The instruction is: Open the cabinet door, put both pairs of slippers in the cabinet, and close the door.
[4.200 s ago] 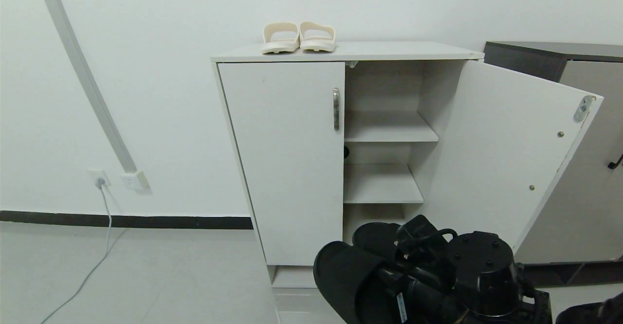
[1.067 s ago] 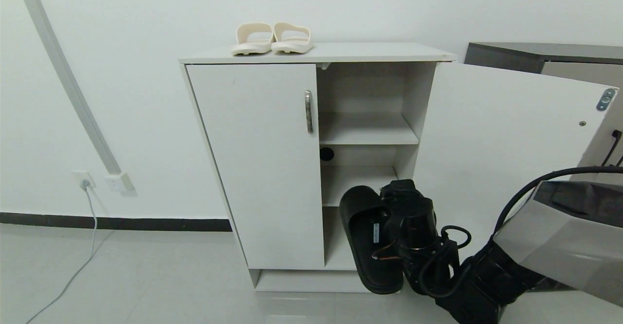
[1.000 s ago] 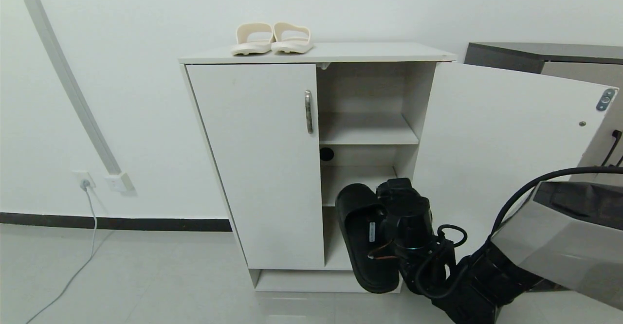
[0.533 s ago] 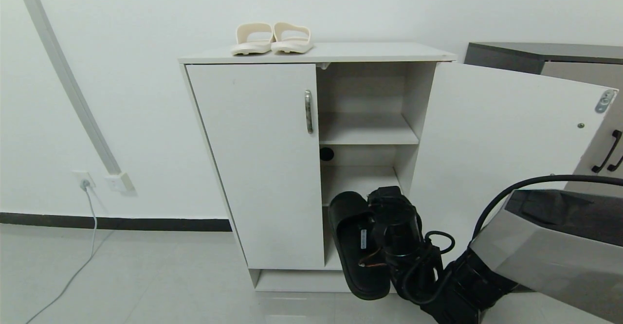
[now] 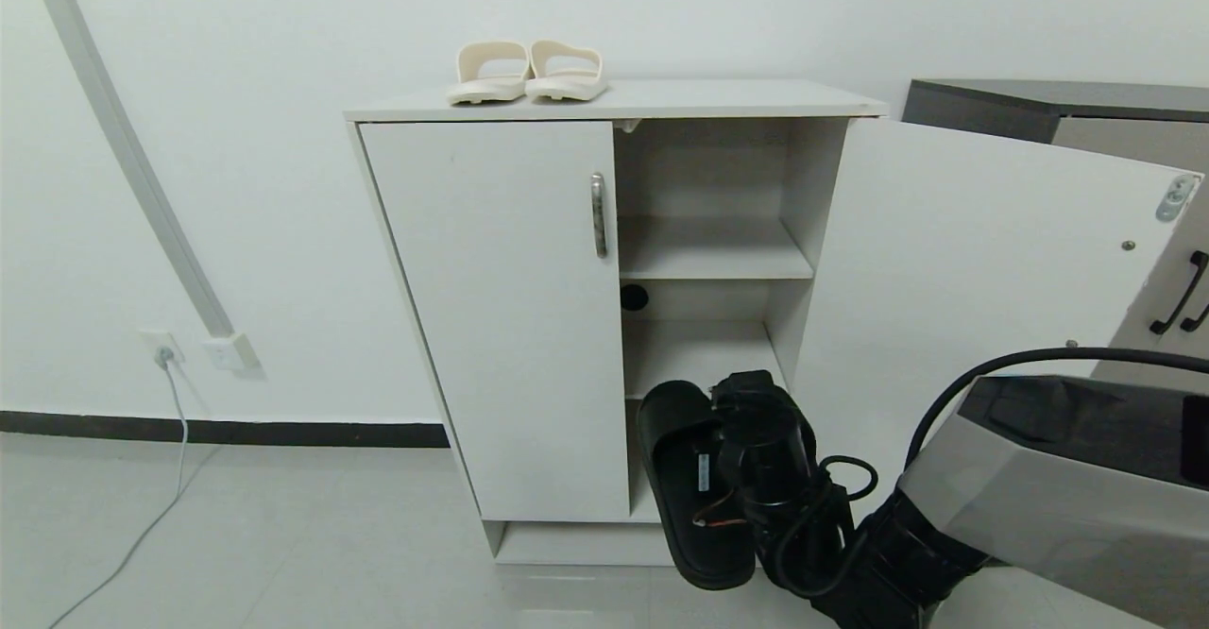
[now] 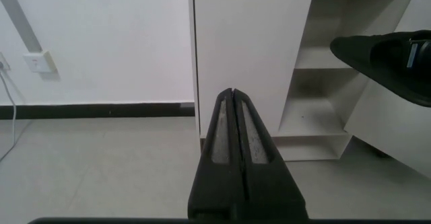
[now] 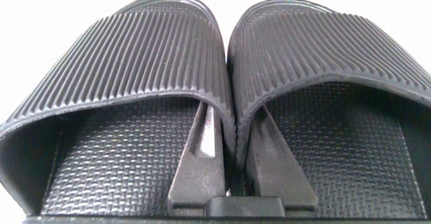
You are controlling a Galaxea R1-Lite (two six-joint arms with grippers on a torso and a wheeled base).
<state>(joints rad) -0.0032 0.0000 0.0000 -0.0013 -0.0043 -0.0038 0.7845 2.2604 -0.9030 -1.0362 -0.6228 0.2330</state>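
Right hand (image 7: 234, 136) was clamped on the black slippers (image 5: 694, 487), and what a grip: one finger slid under each strap, pinching the two inner edges together. The pair was held with the footbeds facing the robot's head, toes pointing at the cabinet (image 5: 708, 98). It hung right at the mouth of the bottom compartment, just under the lower shelf (image 5: 699, 355); whether the toes had crossed the threshold, I could not tell.

The right door (image 5: 963, 280) stood swung wide open, while the left door (image 5: 501, 317) was shut, its metal handle (image 5: 598, 215) beside the opening. Up on top, the cream slippers (image 5: 527, 72) sat side by side near the back wall.

Left hand (image 6: 232, 106) had its fingers pressed together, holding nothing, low above the floor (image 6: 101, 163) and facing the cabinet.
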